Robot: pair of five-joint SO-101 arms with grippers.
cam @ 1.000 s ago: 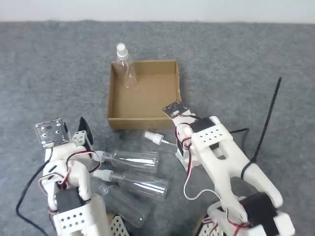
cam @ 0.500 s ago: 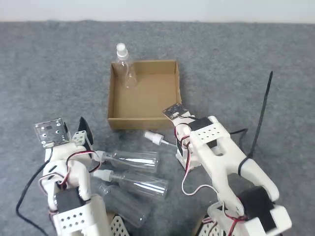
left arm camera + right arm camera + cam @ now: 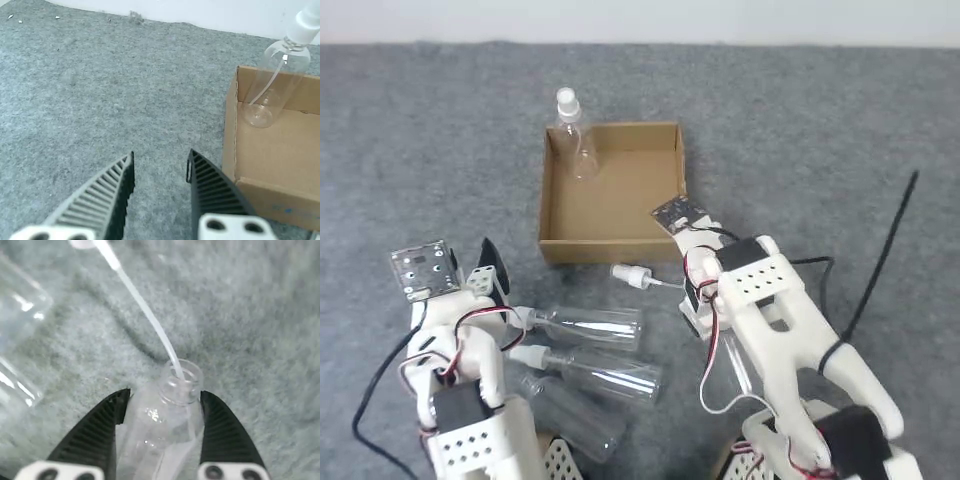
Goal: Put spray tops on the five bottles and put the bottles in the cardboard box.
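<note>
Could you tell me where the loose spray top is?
High view: spray top just outside the cardboard box, near side, tube entering the bottle in the right gripper.

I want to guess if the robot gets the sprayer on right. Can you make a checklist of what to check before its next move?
1. Right claw shut on the bottle: ok.
2. Tip of the tube inside the bottle's neck: ok.
3. Spray top seated on the neck: not ok, its head is apart from the neck.
4. Left claw open and holding nothing: ok.
5. Room in the box: ok, one boxed bottle in it.
6. Tops tight on the three lying bottles: cannot tell.
</note>
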